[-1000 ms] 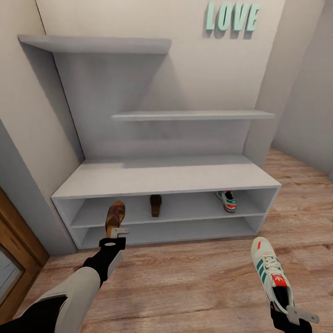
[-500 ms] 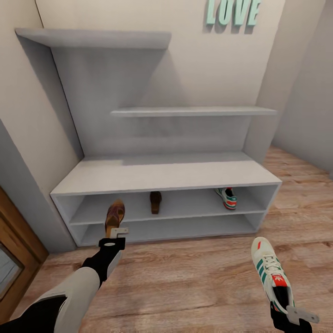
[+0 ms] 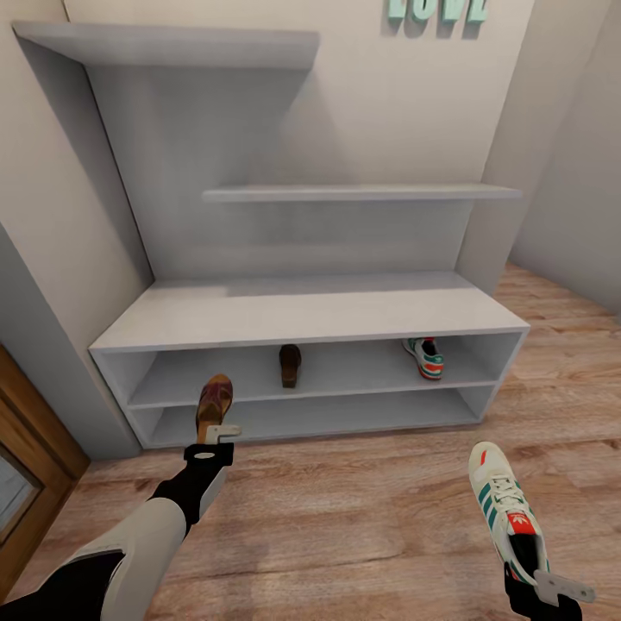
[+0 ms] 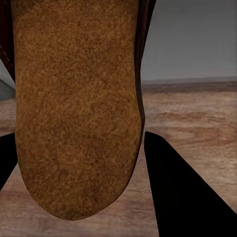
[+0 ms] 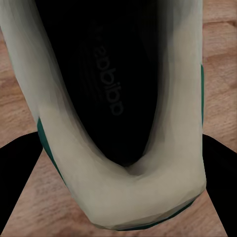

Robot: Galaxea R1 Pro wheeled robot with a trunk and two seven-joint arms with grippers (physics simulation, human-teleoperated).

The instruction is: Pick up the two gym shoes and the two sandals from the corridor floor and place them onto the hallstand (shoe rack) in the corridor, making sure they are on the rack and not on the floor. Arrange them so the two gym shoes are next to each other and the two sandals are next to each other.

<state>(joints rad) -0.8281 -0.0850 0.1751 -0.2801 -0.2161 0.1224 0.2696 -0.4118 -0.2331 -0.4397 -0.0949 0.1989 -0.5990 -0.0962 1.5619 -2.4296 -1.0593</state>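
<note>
The pale grey hallstand [image 3: 310, 312] stands ahead against the wall. One brown sandal [image 3: 290, 364] lies on its upper low shelf near the middle, and one gym shoe [image 3: 423, 357] lies on the same shelf at the right. My left gripper [image 3: 216, 434] is shut on the second sandal [image 3: 214, 404] [image 4: 74, 108], held just in front of the shelves' left part. At the lower right, my right gripper [image 3: 542, 586] is shut on the heel of the second gym shoe [image 3: 504, 513] [image 5: 118, 113], held above the corridor floor [image 3: 362, 517].
A brown wooden door frame [image 3: 26, 448] stands at the left edge. Teal letters [image 3: 435, 9] hang on the wall above. Two stepped wall shelves [image 3: 358, 193] rise over the bench top. A wall corner closes in at the right.
The whole head view has shifted: the hallstand looks closer and the wall letters have slid up partly out of frame. Both grippers keep their shoes in the same place in the view.
</note>
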